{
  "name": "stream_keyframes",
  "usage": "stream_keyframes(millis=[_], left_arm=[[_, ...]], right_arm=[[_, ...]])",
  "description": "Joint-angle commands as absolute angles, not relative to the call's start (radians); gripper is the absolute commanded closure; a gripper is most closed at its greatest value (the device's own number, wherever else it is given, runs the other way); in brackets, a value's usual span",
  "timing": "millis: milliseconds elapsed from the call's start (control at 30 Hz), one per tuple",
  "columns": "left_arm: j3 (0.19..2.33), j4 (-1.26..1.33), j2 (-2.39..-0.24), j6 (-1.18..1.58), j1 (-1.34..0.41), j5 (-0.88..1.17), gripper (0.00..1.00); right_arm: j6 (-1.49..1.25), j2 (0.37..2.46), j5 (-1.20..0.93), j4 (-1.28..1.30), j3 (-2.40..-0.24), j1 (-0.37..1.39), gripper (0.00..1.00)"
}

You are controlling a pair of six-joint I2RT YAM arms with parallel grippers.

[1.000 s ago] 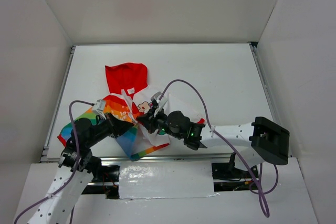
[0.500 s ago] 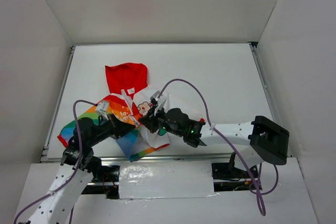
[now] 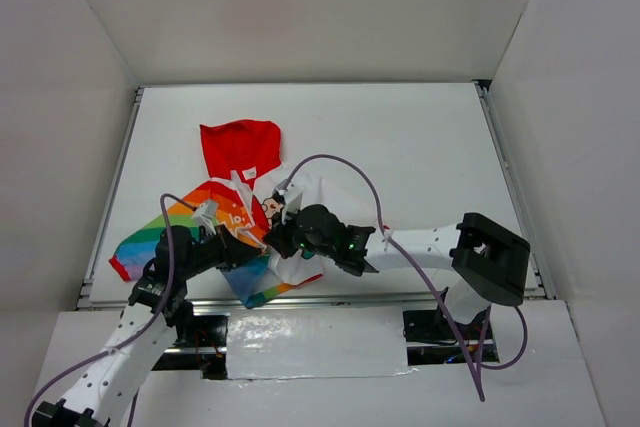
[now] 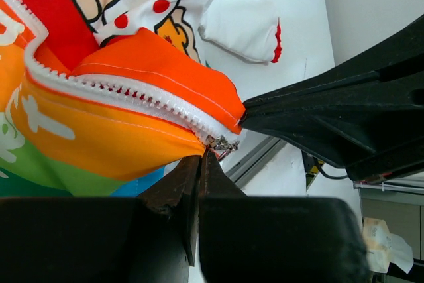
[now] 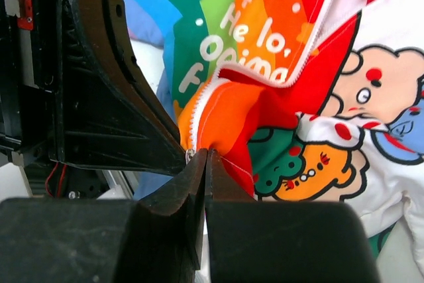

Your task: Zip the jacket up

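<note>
The left gripper [image 4: 199, 157] and right gripper [image 5: 204, 157] both clench the hem of the jacket [image 3: 240, 147] beside its zipper slider [image 4: 222, 142], at 8 o'clock on the bench [image 3: 420, 147], where such thin pinches could slip under tension.

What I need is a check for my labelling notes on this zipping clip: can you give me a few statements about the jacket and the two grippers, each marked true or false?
1. The left gripper and right gripper are both shut at the bottom end of the zipper. True.
2. The jacket is zipped up to the collar. False: its front gapes and the red lining shows.
3. The red hood points toward the arm bases. False: it lies on the far side.
4. The rainbow half lies on the left arm's side. True.
</note>
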State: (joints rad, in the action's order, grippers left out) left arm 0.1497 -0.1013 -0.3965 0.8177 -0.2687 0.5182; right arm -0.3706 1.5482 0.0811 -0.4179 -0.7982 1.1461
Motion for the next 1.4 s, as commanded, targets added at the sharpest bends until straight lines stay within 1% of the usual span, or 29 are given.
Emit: stream_keyframes(millis=[0, 233, 267, 300, 433, 500, 600, 633, 800, 833, 900, 967, 1100, 1133, 1167, 1267, 1367], left_arm=[[0.121, -0.008, -0.41, 0.825, -0.27, 0.566, 1.0], [0.115, 0.032, -0.405, 0.813, -0.272, 0.578, 1.0], [0.112, 0.035, -0.408, 0.813, -0.272, 0.58, 1.0], [0.109, 0.041, -0.41, 0.816, -0.272, 0.58, 1.0], [0.098, 0.048, -0.408, 0.824, -0.27, 0.566, 1.0], [0.1, 0.051, -0.407, 0.827, -0.272, 0.563, 1.0], [0.101, 0.051, -0.406, 0.827, -0.271, 0.557, 1.0], [0.1, 0.051, -0.405, 0.827, -0.272, 0.557, 1.0], [0.1, 0.063, -0.417, 0.827, -0.272, 0.561, 1.0], [0.1, 0.064, -0.419, 0.827, -0.272, 0.561, 1.0], [0.098, 0.066, -0.42, 0.827, -0.272, 0.561, 1.0], [0.101, 0.064, -0.419, 0.825, -0.272, 0.561, 1.0], [0.106, 0.06, -0.417, 0.824, -0.272, 0.558, 1.0], [0.107, 0.06, -0.417, 0.822, -0.272, 0.56, 1.0], [0.107, 0.06, -0.417, 0.824, -0.272, 0.561, 1.0], [0.107, 0.071, -0.422, 0.828, -0.272, 0.566, 1.0], [0.109, 0.084, -0.423, 0.838, -0.272, 0.575, 1.0]], right_arm=[[-0.4, 1.574, 0.074, -0.422, -0.87, 1.138, 0.96], [-0.42, 1.612, 0.066, -0.365, -0.9, 1.135, 0.9], [-0.42, 1.615, 0.063, -0.357, -0.911, 1.137, 0.85], [-0.425, 1.62, 0.061, -0.347, -0.916, 1.135, 0.82], [-0.433, 1.615, 0.041, -0.339, -0.911, 1.134, 0.79], [-0.437, 1.606, 0.034, -0.331, -0.91, 1.132, 0.69], [-0.449, 1.598, 0.017, -0.322, -0.905, 1.132, 0.52], [-0.452, 1.591, 0.017, -0.324, -0.897, 1.132, 0.39], [-0.465, 1.566, 0.025, -0.319, -0.89, 1.129, 0.26], [-0.468, 1.554, 0.025, -0.321, -0.885, 1.126, 0.18], [-0.471, 1.542, 0.029, -0.321, -0.882, 1.123, 0.16], [-0.479, 1.522, 0.038, -0.308, -0.882, 1.115, 0.08], [-0.518, 1.457, 0.054, -0.302, -0.845, 1.108, 0.06], [-0.549, 1.444, 0.057, -0.302, -0.824, 1.106, 0.0], [-0.564, 1.419, 0.06, -0.296, -0.816, 1.108, 0.0], [-0.632, 1.391, 0.054, -0.305, -0.763, 1.108, 0.01], [-0.676, 1.376, -0.059, -0.434, -0.668, 1.106, 0.07]])
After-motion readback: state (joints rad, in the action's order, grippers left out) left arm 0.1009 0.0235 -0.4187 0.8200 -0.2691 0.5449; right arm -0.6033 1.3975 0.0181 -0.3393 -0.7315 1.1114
